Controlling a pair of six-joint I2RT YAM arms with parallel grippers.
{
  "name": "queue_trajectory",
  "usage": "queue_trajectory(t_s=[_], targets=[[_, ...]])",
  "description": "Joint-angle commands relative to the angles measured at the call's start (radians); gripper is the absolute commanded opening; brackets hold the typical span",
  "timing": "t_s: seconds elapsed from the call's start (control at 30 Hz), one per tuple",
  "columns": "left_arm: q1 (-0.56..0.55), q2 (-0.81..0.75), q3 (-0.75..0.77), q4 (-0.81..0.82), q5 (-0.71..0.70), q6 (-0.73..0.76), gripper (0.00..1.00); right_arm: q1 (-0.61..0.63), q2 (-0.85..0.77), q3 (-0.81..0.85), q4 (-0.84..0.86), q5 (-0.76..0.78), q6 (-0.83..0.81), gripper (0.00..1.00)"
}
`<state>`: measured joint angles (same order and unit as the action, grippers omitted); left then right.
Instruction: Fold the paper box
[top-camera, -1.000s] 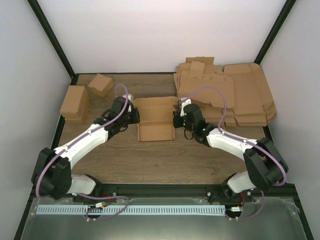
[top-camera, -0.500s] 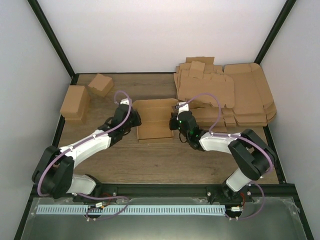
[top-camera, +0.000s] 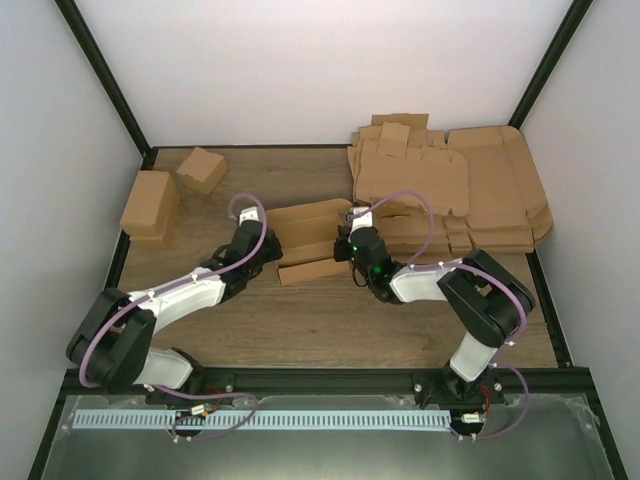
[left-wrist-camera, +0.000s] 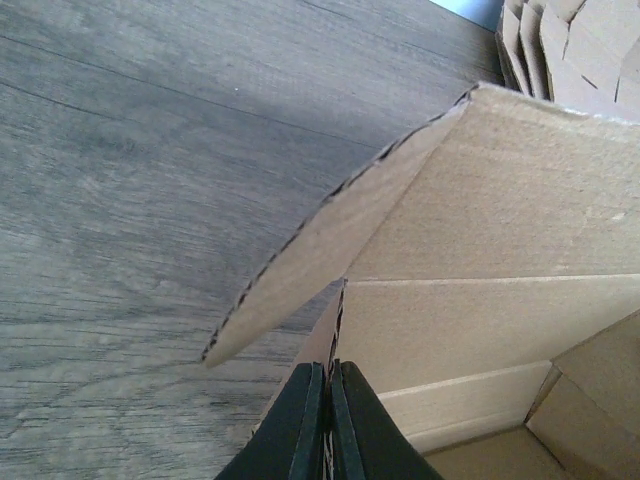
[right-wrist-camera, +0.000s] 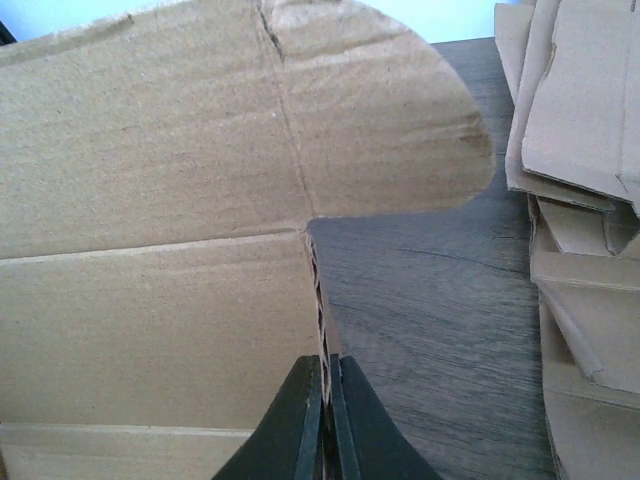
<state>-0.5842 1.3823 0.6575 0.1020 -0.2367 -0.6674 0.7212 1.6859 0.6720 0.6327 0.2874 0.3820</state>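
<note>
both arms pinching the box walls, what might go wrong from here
The left gripper and right gripper each pinch only a thin wall edge of the brown cardboard box; the corrugated edge may slip out or crush.
The heap of flat brown cardboard sheets lies close beside the right gripper; a swinging flap might snag it.

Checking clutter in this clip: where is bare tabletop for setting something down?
Free: the strip of table between the paper box and the arm bases, and the far strip between the small carton and the sheet heap. Crowded: far right, and far left by the larger carton.
</note>
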Motion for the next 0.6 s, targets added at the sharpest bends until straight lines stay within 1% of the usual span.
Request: queue_trajectory(t_s=[0.0, 0.17, 0.33, 0.47, 0.57], targets=[[-0.011, -0.010, -0.023, 0.029, 0.014, -0.008, 0.04, 0.024, 0.003, -0.006, -0.016, 0.014, -0.003, 0.01], [-0.012, -0.048, -0.038, 0.010, 0.023, 0.032, 0.04, 0.024, -0.050, -0.001, -0.124, 0.000, -0.044, 0.03], [-0.022, -0.089, -0.091, 0.030, 0.027, 0.037, 0.04, 0.023, -0.115, -0.011, -0.232, -0.070, -0.077, 0.04], [-0.043, -0.114, -0.130, 0.049, 0.027, -0.013, 0.04, 0.022, -0.159, -0.040, -0.256, -0.104, -0.056, 0.05], [-0.047, -0.116, -0.118, 0.046, 0.049, -0.076, 0.04, 0.024, -0.168, -0.047, -0.256, -0.117, -0.040, 0.08]])
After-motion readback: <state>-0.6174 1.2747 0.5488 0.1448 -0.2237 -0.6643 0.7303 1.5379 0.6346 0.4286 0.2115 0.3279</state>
